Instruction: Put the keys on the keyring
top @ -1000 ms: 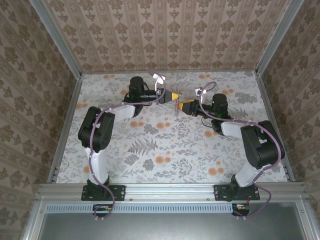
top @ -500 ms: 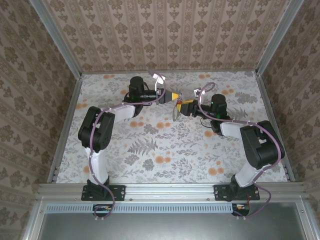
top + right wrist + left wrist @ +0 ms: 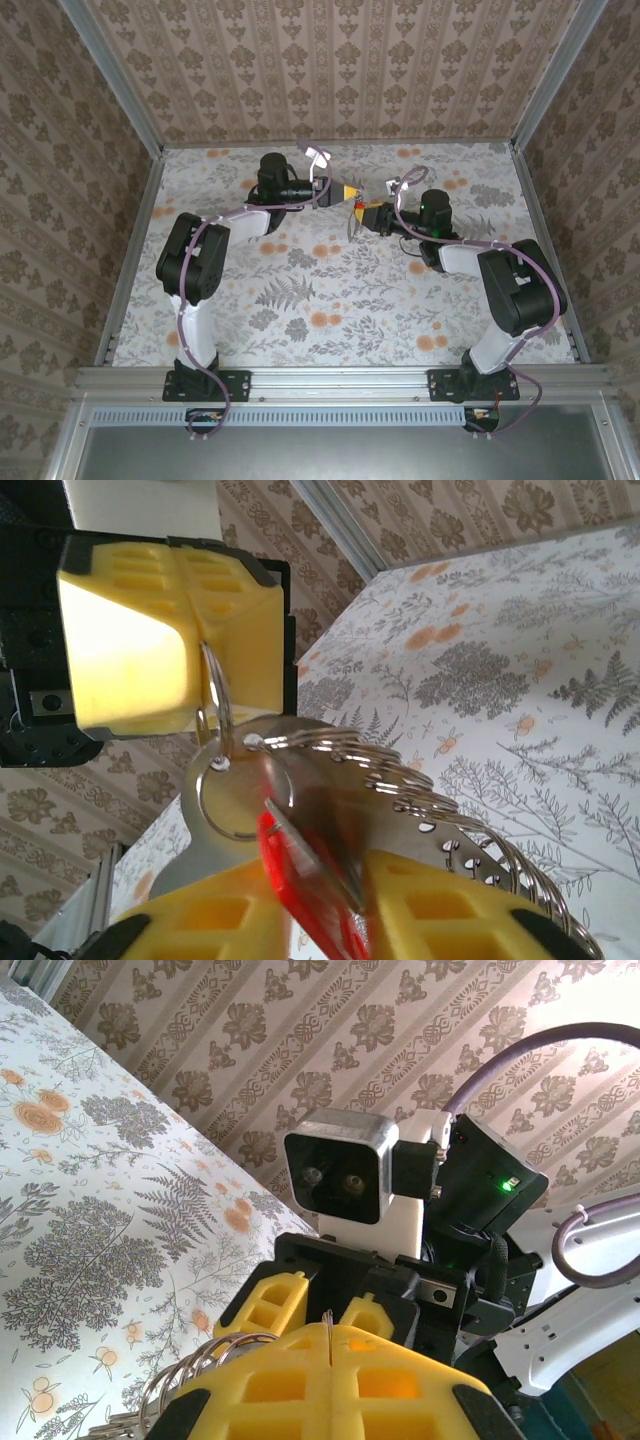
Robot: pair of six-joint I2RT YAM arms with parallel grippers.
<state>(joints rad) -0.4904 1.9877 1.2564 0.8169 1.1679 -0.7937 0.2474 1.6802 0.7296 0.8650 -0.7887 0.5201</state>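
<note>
Beige floral tabletop (image 3: 340, 300); brown damask walls (image 3: 330, 70); aluminium corner rails (image 3: 115, 80).

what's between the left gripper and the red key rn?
Not bare: in the right wrist view the keyring and linked silver rings hang from the left gripper down to the red key in the right gripper.
</note>
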